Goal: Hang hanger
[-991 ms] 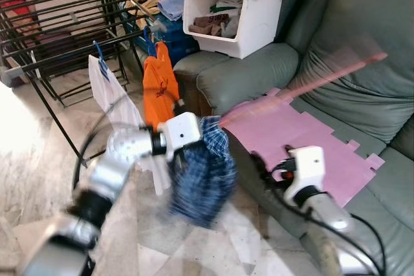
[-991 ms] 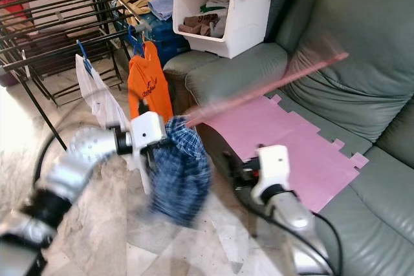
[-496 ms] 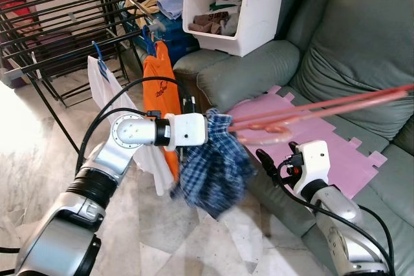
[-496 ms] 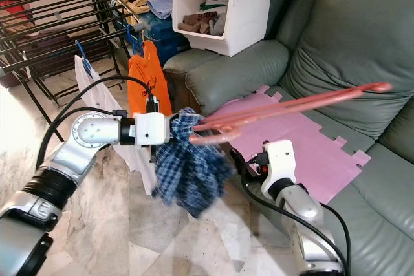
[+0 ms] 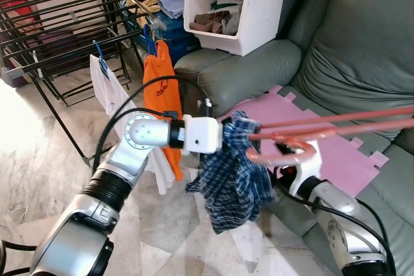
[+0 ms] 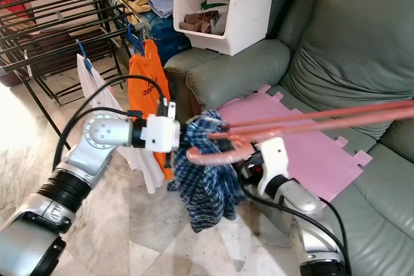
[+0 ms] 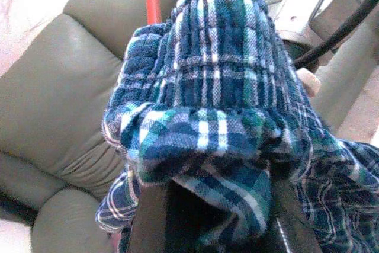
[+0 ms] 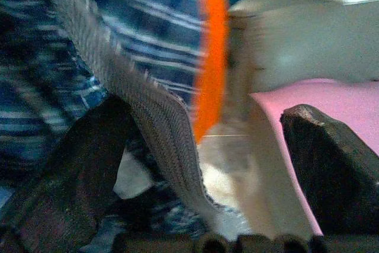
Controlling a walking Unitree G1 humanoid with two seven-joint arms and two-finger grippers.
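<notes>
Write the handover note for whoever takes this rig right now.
Left gripper: shut on the blue plaid cloth, held up in front of the green sofa.
Right gripper: open, fingers on either side of the cloth's hem, just below the pink plastic hanger.
Done: cloth and hanger brought together; how the hanger is held is unclear.
Left: carry them to the black drying rack and hook the hanger on a bar.

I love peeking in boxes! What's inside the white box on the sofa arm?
The white box stands open with its lid up. Inside lie bunched clothes, brownish and pale pieces. Its front wall hides whatever lies deeper down.
</notes>
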